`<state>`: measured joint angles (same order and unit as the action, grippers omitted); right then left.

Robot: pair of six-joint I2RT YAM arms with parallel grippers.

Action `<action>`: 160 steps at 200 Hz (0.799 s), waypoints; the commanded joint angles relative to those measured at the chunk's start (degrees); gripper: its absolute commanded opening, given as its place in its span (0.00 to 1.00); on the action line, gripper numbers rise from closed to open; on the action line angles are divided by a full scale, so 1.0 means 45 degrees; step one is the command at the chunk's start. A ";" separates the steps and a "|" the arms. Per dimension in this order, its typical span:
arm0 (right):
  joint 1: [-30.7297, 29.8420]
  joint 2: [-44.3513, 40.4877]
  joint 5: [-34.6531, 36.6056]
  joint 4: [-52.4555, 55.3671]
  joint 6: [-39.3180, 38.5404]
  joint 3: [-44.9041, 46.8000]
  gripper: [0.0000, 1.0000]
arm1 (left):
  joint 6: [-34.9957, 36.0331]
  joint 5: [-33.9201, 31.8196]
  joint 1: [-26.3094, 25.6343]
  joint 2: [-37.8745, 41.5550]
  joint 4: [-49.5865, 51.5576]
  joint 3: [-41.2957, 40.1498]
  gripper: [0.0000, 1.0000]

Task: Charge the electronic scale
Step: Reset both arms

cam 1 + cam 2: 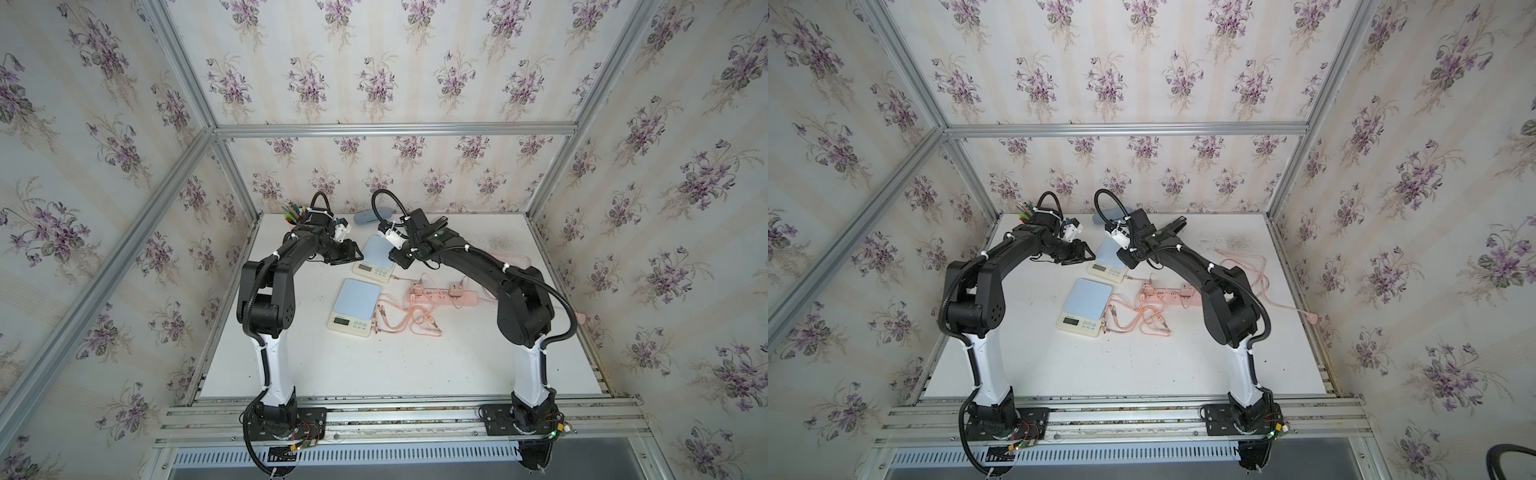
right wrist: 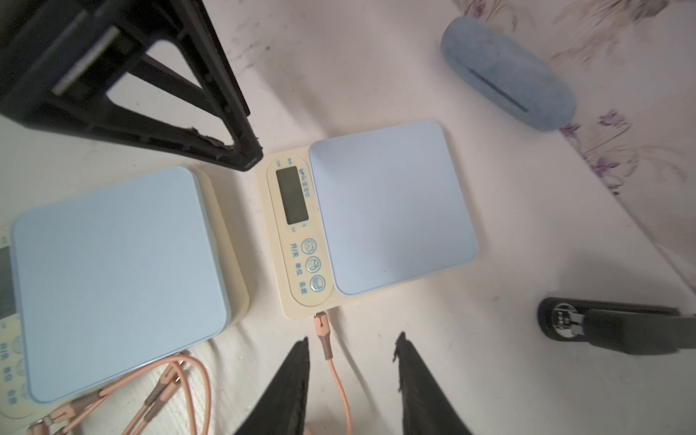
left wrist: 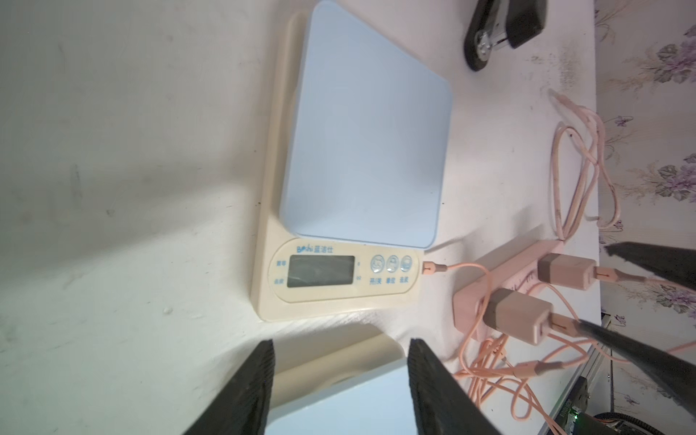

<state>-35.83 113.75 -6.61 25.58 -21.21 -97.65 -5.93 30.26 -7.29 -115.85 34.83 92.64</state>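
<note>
The far scale (image 2: 391,207) sits at the back of the table (image 1: 374,365), its pink cable (image 2: 324,331) plugged in. In both top views the right arm (image 1: 478,266) partly hides it. The right tool (image 2: 352,339) stands wide astride the cable; the left tool (image 3: 341,342) is wide and empty.

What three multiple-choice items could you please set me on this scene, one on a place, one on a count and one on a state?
1. Where does the blue case lie? A. on a scale; B. at the back of the table; C. at the table's front edge.
2. How many scales stand on the table? A. three; B. one; C. two.
3. The pink cable at the far scale is: A. plugged into its side; B. lying loose, away from it; C. clamped in the right jaws.
Answers: B, it lies behind the far scale by the rear edge; C, the far scale and the near scale are the only ones; A, its connector sits in the scale's side, while the right gripper has its jaws apart on either side of the cable.
</note>
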 commanded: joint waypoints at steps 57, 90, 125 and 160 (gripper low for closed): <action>0.0737 -0.6669 0.5156 -0.6730 0.2667 0.7064 0.97 | 0.1917 -0.2244 0.0125 0.4623 -0.0538 -0.2818 1.00; 0.2688 -0.9552 0.6908 -0.8547 0.4748 1.1015 1.00 | 0.2021 -0.4370 0.0155 0.7297 -0.3505 -0.6214 1.00; 0.4789 -1.1974 0.7323 -1.1421 0.5738 1.5397 1.00 | 0.1912 -0.6442 0.0168 0.9627 -0.6526 -0.9822 1.00; 0.5452 -1.2287 0.6972 -1.5739 0.5205 1.8498 1.00 | 0.1386 -0.7966 0.0183 1.0316 -1.0255 -1.3063 1.00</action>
<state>-13.10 58.24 25.06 -26.65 0.86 -20.08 2.26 2.07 -6.50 -70.17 5.06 39.77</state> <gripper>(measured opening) 0.996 0.995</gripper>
